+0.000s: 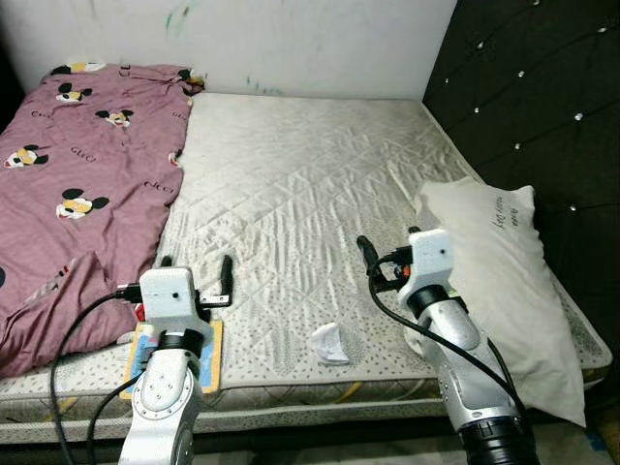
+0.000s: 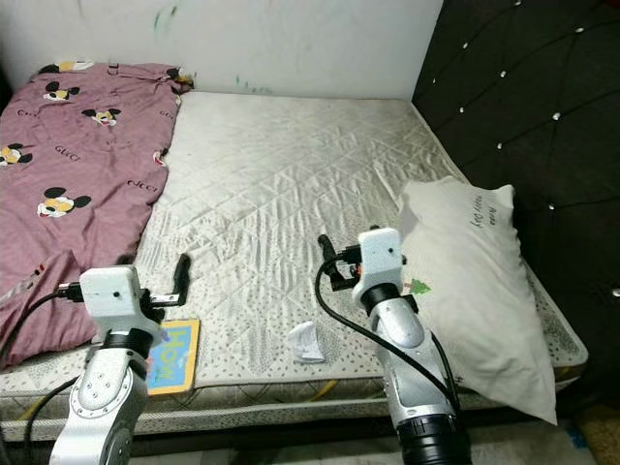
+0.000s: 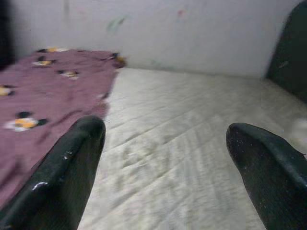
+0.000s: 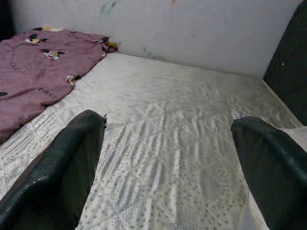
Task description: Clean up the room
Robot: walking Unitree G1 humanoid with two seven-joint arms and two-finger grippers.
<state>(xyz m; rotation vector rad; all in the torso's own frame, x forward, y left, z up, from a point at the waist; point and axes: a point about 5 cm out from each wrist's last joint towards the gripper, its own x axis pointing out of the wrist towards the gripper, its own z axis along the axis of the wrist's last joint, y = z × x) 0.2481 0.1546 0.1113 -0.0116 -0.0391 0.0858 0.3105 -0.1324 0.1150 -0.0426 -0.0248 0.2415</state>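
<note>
A bare white quilted mattress (image 1: 291,165) lies before me. A pink cartoon-print blanket (image 1: 77,184) is bunched over its left side. A white pillow (image 1: 509,291) lies along the right edge, beside the headboard. A crumpled white paper (image 1: 330,343) sits near the front edge, between my arms. A colourful book (image 2: 174,355) lies at the front edge, partly under my left arm. My left gripper (image 1: 196,270) hovers open above the book. My right gripper (image 1: 390,242) is open too, just left of the pillow. Both wrist views look across the mattress between spread fingers (image 3: 67,167) (image 4: 72,158).
A dark tufted headboard (image 1: 542,77) stands along the right side. A white wall (image 1: 291,39) with faint marks closes off the far end. The blanket stops just short of the mattress's front edge.
</note>
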